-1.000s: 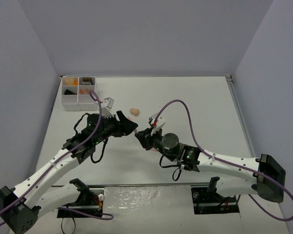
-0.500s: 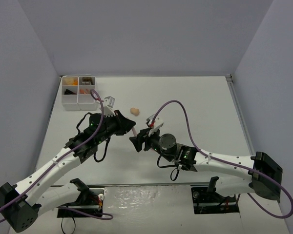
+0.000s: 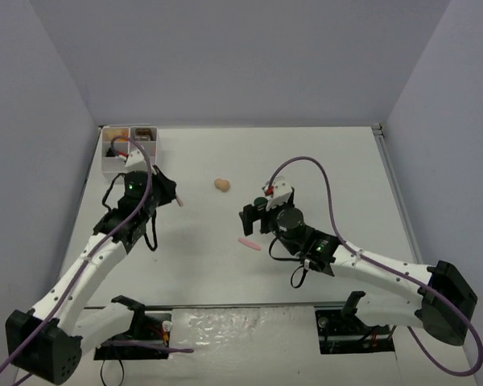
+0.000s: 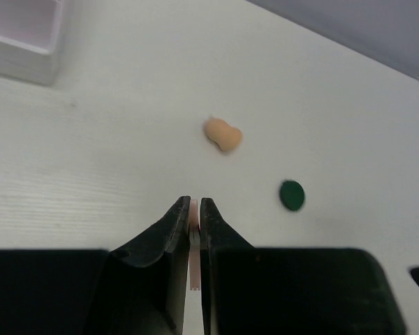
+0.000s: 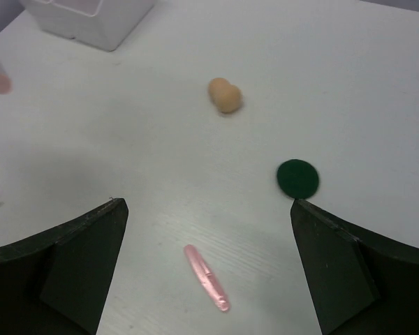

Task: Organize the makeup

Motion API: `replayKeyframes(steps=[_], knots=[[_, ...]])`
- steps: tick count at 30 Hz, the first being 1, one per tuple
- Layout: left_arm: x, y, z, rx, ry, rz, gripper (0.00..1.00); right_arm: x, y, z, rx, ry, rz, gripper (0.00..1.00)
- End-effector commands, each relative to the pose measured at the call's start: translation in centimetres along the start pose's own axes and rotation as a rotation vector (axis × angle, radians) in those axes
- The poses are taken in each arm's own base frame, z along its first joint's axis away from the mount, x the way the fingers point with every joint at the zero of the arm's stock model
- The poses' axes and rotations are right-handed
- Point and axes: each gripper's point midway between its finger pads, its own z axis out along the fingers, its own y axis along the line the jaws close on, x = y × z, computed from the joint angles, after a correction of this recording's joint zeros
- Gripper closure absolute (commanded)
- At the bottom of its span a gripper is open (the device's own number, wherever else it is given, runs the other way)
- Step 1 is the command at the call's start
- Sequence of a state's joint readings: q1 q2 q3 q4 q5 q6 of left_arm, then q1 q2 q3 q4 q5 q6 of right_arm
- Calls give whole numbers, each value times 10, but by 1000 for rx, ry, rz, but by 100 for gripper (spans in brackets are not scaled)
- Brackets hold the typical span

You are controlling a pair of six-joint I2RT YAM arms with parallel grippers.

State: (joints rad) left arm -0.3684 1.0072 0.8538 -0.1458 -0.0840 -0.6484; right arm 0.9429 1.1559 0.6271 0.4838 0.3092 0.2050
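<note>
left fingers (image 4: pixel 169 234) pinching pink stick (image 4: pixel 194 241) | right fingers (image 5: pixel 70 258) spread wide

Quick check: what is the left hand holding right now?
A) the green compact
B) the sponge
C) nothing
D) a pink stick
D: the left hand is shut on a thin pink stick, while the sponge and the compact lie apart from it, ahead of it.
</note>
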Motion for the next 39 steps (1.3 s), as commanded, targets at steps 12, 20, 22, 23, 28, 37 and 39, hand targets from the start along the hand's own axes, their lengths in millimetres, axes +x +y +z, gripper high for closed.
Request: replayKeyframes(steps=[12, 20, 22, 23, 28, 37, 39], knots=[[-174, 167, 111, -264, -462, -8, 100, -7, -74, -16, 131, -91, 68, 0], [-212, 217, 133, -297, -535, -8, 100, 0, -72, -8, 111, -54, 67, 0], [-215, 222, 135, -306, -541, 1, 100, 2, -72, -5, 108, -43, 64, 0], [-215, 225, 138, -312, -540, 4, 100, 3, -71, -4, 106, -39, 62, 0], [-193, 246, 156, -351, -481, 35, 100, 7, -73, -2, 110, -27, 60, 0], [-160, 272, 174, -374, -412, -16, 54, 14, -73, 1, 111, -1, 45, 0], [-169, 264, 168, -357, -429, -17, 35, 16, -71, 2, 98, 9, 39, 0]])
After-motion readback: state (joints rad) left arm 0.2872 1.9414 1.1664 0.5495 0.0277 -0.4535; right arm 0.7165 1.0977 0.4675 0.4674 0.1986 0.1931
